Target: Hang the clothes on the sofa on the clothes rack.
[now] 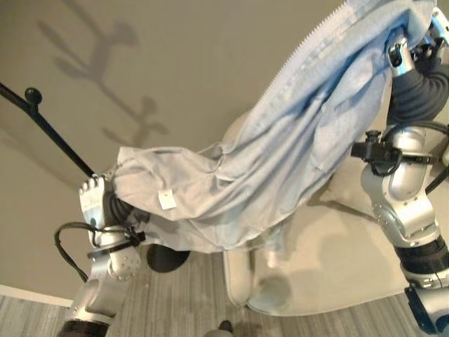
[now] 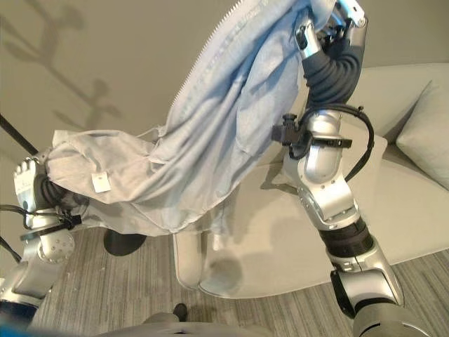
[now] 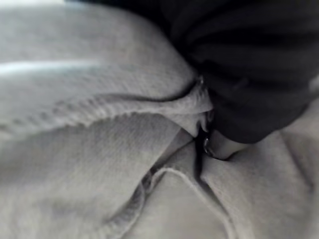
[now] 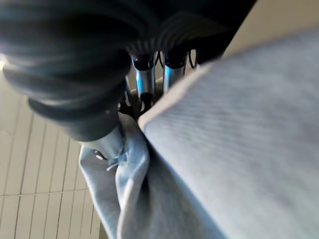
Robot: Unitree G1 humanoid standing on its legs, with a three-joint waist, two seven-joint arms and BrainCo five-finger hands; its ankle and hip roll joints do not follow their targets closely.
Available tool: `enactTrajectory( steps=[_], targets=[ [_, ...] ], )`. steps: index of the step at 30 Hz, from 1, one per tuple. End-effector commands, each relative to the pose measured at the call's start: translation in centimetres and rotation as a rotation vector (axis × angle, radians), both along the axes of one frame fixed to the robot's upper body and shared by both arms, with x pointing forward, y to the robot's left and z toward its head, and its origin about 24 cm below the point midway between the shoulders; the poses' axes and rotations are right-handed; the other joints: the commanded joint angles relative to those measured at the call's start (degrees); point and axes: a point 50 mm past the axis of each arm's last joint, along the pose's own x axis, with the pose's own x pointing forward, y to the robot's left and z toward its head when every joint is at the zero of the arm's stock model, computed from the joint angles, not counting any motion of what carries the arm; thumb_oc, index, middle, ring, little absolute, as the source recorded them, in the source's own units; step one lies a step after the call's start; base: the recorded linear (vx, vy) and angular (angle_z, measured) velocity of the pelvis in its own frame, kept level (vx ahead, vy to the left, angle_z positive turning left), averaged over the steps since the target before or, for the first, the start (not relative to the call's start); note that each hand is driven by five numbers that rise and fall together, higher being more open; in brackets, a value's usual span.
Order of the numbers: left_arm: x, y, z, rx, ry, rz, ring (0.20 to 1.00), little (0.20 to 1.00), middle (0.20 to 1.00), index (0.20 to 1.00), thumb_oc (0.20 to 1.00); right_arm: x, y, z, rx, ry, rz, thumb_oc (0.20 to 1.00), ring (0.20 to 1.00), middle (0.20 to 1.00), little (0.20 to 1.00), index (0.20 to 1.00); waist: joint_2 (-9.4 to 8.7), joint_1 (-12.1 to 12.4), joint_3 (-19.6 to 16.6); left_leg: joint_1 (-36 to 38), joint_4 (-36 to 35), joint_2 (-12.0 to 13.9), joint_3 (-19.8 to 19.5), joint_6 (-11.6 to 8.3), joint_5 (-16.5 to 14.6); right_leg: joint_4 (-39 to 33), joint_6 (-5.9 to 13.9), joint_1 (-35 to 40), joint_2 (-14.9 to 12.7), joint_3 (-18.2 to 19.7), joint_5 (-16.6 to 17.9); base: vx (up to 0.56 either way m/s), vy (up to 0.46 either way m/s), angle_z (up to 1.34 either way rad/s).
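Stretching a pale grey-blue zip-up hoodie [image 1: 280,154] between both hands, the robot holds it clear of the cream sofa [image 2: 295,239], which sits below at about 5 o'clock in the eye views. The right hand [image 1: 410,45] is raised high at 1 o'clock, its fingers clenched on bunched fabric near the hood or collar, probably so the garment's top can go up toward a peg. The left hand [image 1: 93,196] sits low at 8 o'clock, pressed into the far end; its fingers are nearly closed, gripping the cloth. Just behind it runs the black clothes rack [image 1: 49,126], its round base [image 1: 167,258] on the striped wood floor. The hoodie is soft, creased, with a toothed zip edge [image 1: 309,53] and a small white tag [image 1: 167,199].
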Motion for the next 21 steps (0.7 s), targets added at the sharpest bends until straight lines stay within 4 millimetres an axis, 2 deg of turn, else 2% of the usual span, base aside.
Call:
enactTrajectory(
  steps=[1,7,13,14,17,19,20,21],
  targets=[
    [-0.1,0.5,3.5,0.119,-0.156,-0.041,0.200,0.200,0.200,0.200,0.200,-2.3,0.0,0.7,0.021,-0.137,-0.055,0.200,0.200,0.200,0.200,0.200,-3.41,-0.44,-5.57,-4.76,-2.35,-7.42,-1.40,3.41,-2.92,-4.89,-1.21,-1.29,2.32,1.75,4.32,-0.10,-0.149,0.08],
    [-0.2,-0.8,4.3,0.132,-0.218,-0.101,0.200,0.200,0.200,0.200,0.200,-2.9,0.1,-0.9,0.044,-0.101,-0.079,0.200,0.200,0.200,0.200,0.200,-3.09,-0.55,-4.27,-6.26,-1.43,-7.52,-2.77,2.56,-1.07,-8.09,-2.10,-0.10,3.68,0.29,5.94,-0.11,-0.095,0.14],
    [0.1,-2.2,3.9,0.084,-0.235,-0.158,0.200,0.200,0.200,0.200,0.200,-2.9,0.0,-2.1,0.021,-0.062,-0.158,0.200,0.200,0.200,0.200,0.200,-2.77,-1.43,-4.11,-7.30,0.78,-7.97,-4.01,1.73,-1.43,-8.18,-2.60,0.57,3.47,-0.89,5.60,-0.04,-0.014,0.28],
    [0.6,-3.5,3.8,0.052,-0.245,-0.218,0.200,0.200,0.200,0.200,0.200,-3.0,-0.2,-2.3,-0.005,-0.065,-0.209,0.200,0.200,0.200,0.200,0.200,-2.91,-2.12,-3.46,-8.29,2.56,-7.17,-4.01,1.01,-1.99,-7.88,-2.87,0.33,3.01,-1.40,5.79,-0.07,0.022,0.26],
    [1.3,-5.5,3.7,0.013,-0.242,-0.314,0.200,0.200,0.200,0.200,0.200,-3.1,0.0,-2.7,-0.014,-0.052,-0.201,0.200,0.200,0.200,0.200,0.200,-3.39,-3.14,-3.19,-8.20,3.77,-4.66,-3.86,0.12,-2.71,-7.36,-2.83,-0.21,1.88,-1.51,6.25,-0.06,0.057,0.24],
    [2.0,-6.9,3.5,-0.017,-0.232,-0.379,0.200,0.200,0.200,0.200,0.200,-3.0,0.2,-3.0,-0.019,-0.037,-0.196,0.200,0.200,0.200,0.200,0.200,-3.69,-3.99,-3.11,-7.28,3.63,-1.37,-3.69,-0.56,-2.43,-6.93,-2.71,-1.14,0.65,-1.26,6.40,-0.05,0.091,-0.11],
    [2.0,-7.0,3.5,-0.019,-0.232,-0.380,0.200,0.200,0.200,0.200,0.200,-3.0,0.1,-3.0,-0.020,-0.037,-0.197,0.200,0.200,0.200,0.200,0.200,-3.59,-3.89,-3.11,-7.18,3.44,-1.25,-3.69,-0.65,-2.40,-6.83,-2.76,-1.19,0.77,-1.25,6.32,-0.03,0.089,-0.13],
    [2.4,-7.6,3.3,-0.042,-0.221,-0.405,0.200,0.200,0.200,0.200,0.200,-2.8,0.2,-3.2,-0.021,-0.025,-0.197,0.200,0.200,0.200,0.200,0.200,-3.57,-4.54,-3.24,-6.38,2.88,0.94,-3.12,-0.92,-1.68,-6.63,-2.64,-1.77,0.17,-1.27,6.28,-0.02,0.114,-0.09]
  ],
)
